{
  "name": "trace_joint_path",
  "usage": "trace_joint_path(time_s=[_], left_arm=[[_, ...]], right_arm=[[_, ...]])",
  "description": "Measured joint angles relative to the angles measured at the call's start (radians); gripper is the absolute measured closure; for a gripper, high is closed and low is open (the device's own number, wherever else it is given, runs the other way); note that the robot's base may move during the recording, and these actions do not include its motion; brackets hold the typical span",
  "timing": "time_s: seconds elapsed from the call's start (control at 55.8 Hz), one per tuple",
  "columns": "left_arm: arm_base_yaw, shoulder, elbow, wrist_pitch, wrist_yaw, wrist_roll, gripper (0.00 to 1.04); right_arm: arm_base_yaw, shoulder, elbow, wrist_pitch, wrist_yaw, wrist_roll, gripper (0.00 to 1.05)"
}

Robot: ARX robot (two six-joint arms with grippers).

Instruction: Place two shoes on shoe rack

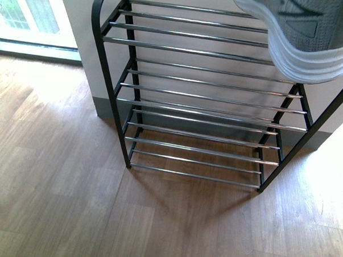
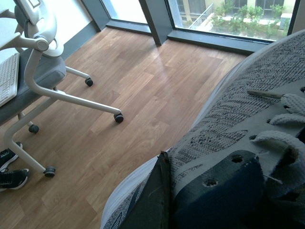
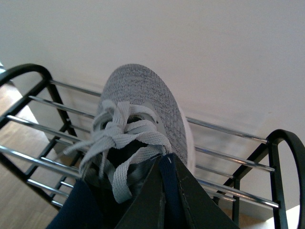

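One shoe (image 1: 303, 37) above rack (image 1: 192, 51), right edge

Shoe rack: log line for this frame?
right gripper: shut on grey sneaker, over shoe rack top tier | left gripper: shut on second sneaker, above floor

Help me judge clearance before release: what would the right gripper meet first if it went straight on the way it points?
The right gripper grips the shoe; carried on, its toe would likely reach the shoe rack's top rods, then the wall. Depth is unclear.
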Motion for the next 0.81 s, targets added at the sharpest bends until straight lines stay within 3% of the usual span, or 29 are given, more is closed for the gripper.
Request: trace_joint_path(time_s=[0.323,0.807], left_arm=[[0.000,0.000,0.000,0.000,0.000,0.000,1.04],[0.000,0.000,0.000,0.000,0.000,0.000,1.04]], right_arm=[[-0.095,0.309,0.302,-0.120,0.096,0.058,1.04],[-0.196,0.426,0.420,-0.200,0.137,0.070,1.04]])
